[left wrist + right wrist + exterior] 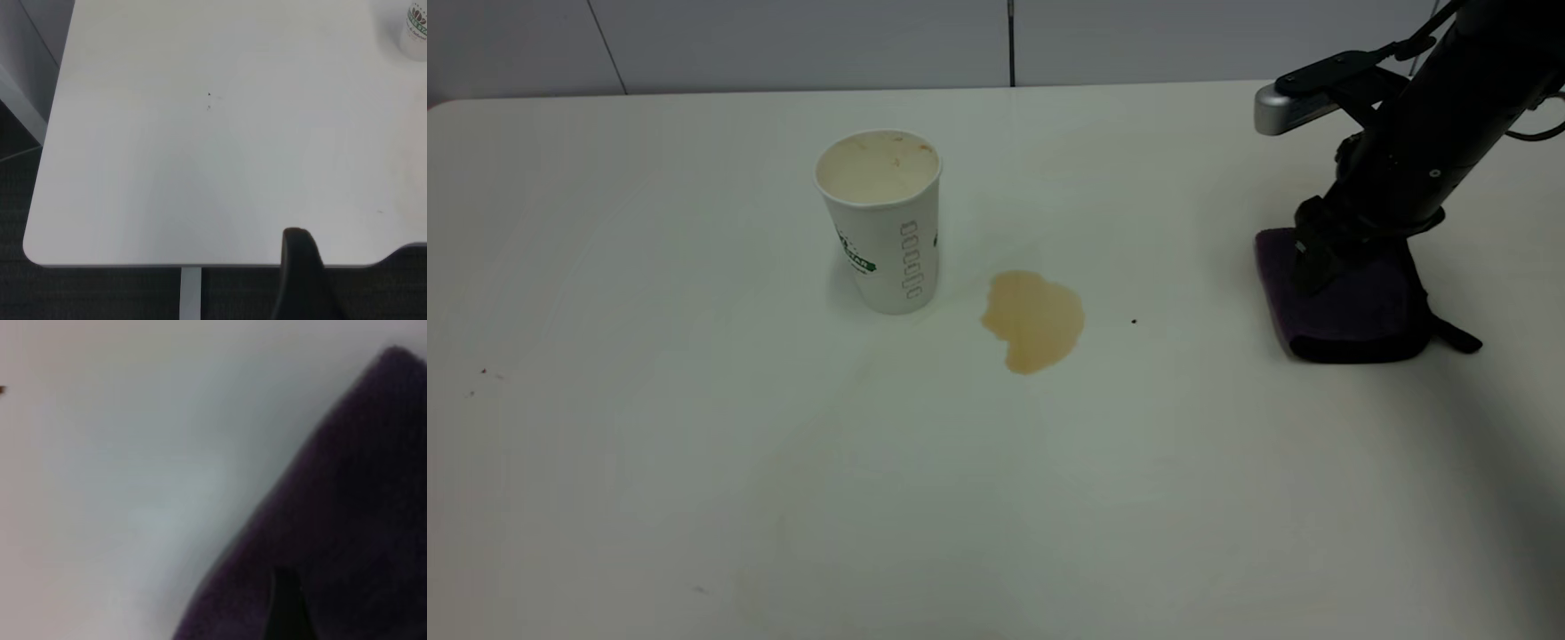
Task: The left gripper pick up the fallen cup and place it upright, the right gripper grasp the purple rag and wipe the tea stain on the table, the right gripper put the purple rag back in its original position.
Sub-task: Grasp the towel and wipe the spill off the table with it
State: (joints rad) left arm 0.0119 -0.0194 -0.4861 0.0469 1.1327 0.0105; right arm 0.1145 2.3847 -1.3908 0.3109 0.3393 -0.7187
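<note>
Cup (pixel 882 222): upright on table (pixel 694 444), beside tea stain (pixel 1034 320).
Right claw (pixel 1316 262): moving down to purple rag (pixel 1352 302); finger spread unclear.
Left claw (pixel 303 280): parked over the table edge, open.

Exterior view evenly but dimly lit; the table (pixel 694 427) is rendered dull white, darkening toward the near right corner; a soft shadow is cast at the base of the cup (pixel 882 222); no glare is noted. Right wrist view heavily blurred; the purple rag (pixel 347 520) is seen out of focus.
</note>
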